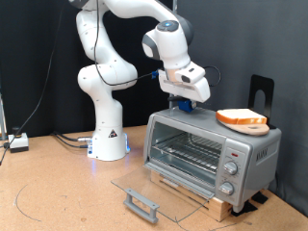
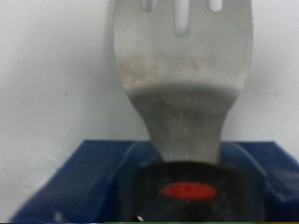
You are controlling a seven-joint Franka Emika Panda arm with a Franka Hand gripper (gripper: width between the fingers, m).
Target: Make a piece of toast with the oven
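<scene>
The silver oven [image 1: 252, 154] stands on the table at the exterior view's right, its glass door [image 1: 164, 189] folded down flat, the grey handle [image 1: 141, 204] at the front and the wire rack [image 1: 191, 154] bare. The piece of toast [image 1: 241, 118] lies on the oven's roof at its right end. My gripper [image 1: 184, 99] hangs just above the roof's left end, shut on a blue-mounted spatula [image 1: 183, 106]. The wrist view shows the spatula's grey slotted blade [image 2: 182, 56] and its black handle with a red oval [image 2: 187, 190] pointing away from the hand.
The oven sits on a wooden base [image 1: 217, 204]. A black stand [image 1: 262, 91] rises behind the oven's right end. The arm's white base [image 1: 108, 140] is at the left of the oven, with cables [image 1: 14, 142] on the table's far left.
</scene>
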